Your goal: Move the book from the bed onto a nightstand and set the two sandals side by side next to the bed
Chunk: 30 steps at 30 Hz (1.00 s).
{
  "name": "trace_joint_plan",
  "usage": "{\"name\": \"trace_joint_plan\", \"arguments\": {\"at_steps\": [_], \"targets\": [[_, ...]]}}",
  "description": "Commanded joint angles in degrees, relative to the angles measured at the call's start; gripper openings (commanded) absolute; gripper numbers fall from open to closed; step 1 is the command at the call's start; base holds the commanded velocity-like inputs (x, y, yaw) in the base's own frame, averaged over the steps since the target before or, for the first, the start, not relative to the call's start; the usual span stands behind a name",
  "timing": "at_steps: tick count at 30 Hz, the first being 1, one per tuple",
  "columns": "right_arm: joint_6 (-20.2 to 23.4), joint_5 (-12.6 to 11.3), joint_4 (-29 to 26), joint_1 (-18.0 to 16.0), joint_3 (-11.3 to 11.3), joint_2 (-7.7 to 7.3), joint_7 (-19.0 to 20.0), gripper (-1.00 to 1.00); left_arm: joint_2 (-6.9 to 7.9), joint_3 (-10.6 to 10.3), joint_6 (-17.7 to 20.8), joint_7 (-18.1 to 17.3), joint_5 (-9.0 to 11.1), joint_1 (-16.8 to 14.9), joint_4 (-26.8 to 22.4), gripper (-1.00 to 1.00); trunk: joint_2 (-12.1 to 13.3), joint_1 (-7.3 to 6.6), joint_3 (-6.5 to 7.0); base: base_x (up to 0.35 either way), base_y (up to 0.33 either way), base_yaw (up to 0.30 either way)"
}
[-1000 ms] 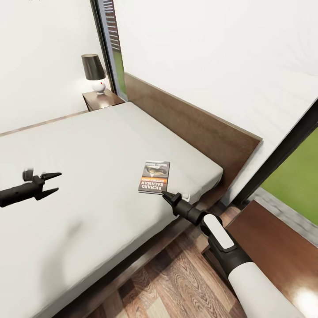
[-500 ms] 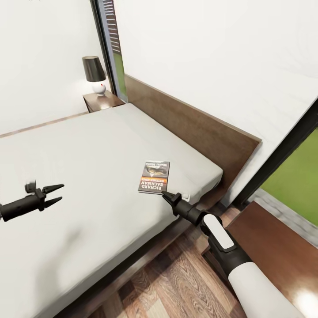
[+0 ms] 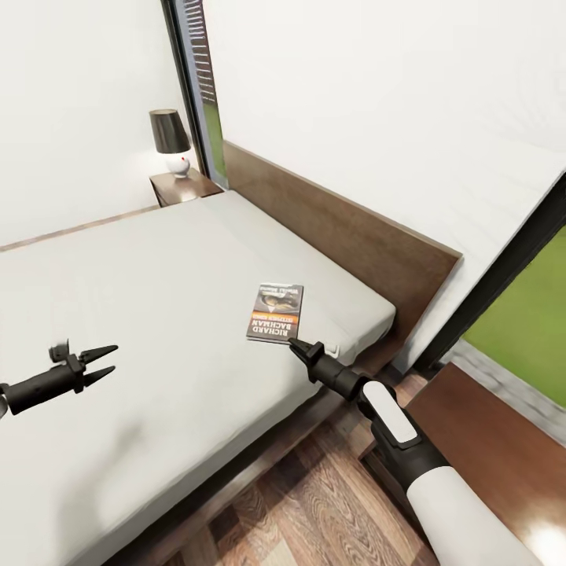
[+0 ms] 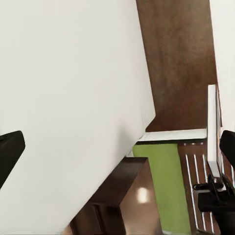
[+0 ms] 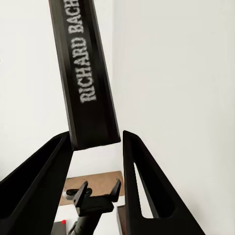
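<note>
The book [image 3: 275,314] is held by the right gripper above the grey mattress of the bed [image 3: 157,299], near the corner where the headboard end meets the side edge closest to the robot. Its dark cover faces up, with the orange band and the white lettering "RICHARD BACHMAN" towards the side edge of the bed.

The right gripper [image 3: 294,346] is raised well above that side edge, its tip just at the book's nearest corner. In the right wrist view the book's dark spine [image 5: 85,73] runs in between the two black fingers [image 5: 44,181], which stand on either side of it; the end of the spine is just inside the gap and the fingers are closed on it.

The left gripper [image 3: 102,363] hovers over the middle of the mattress, well apart from the book, with its two pointed fingers parted and nothing between them.

A nightstand [image 3: 182,187] stands at the far side of the bed against the wall, beside the far end of the headboard, with a small lamp [image 3: 173,141] with a dark shade on top. A second dark-brown glossy top [image 3: 487,440] shows beside the near end of the headboard, behind the right arm. A tall dark-framed window [image 3: 196,86] rises behind the far nightstand. The floor [image 3: 314,503] beside the bed is wood plank.
</note>
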Motion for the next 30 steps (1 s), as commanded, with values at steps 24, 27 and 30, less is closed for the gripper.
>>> {"name": "trace_joint_plan", "arguments": {"at_steps": [24, 27, 30], "targets": [[0.16, -0.12, 4.61, 0.40, 0.03, 0.23, 5.94, -1.00, 0.01, -0.17, -9.68, -5.68, -5.19, 1.44, 10.56, 1.00, -0.02, 0.00, 2.18, 0.000, 0.000, 0.000], [0.12, 0.07, 6.37, 0.40, 0.03, 0.23, 7.65, -1.00, 0.04, -0.13, -10.36, -7.77, -5.36, 2.42, 10.69, 1.00, -0.02, 0.00, 2.46, 0.000, 0.000, 0.000], [0.04, 0.80, 8.19, 0.40, 0.03, 0.21, 9.35, -1.00, 0.12, -0.14, -10.83, -9.63, -5.49, 3.19, 10.77, 1.00, -0.02, 0.00, 2.73, 0.000, 0.000, 0.000]]}}
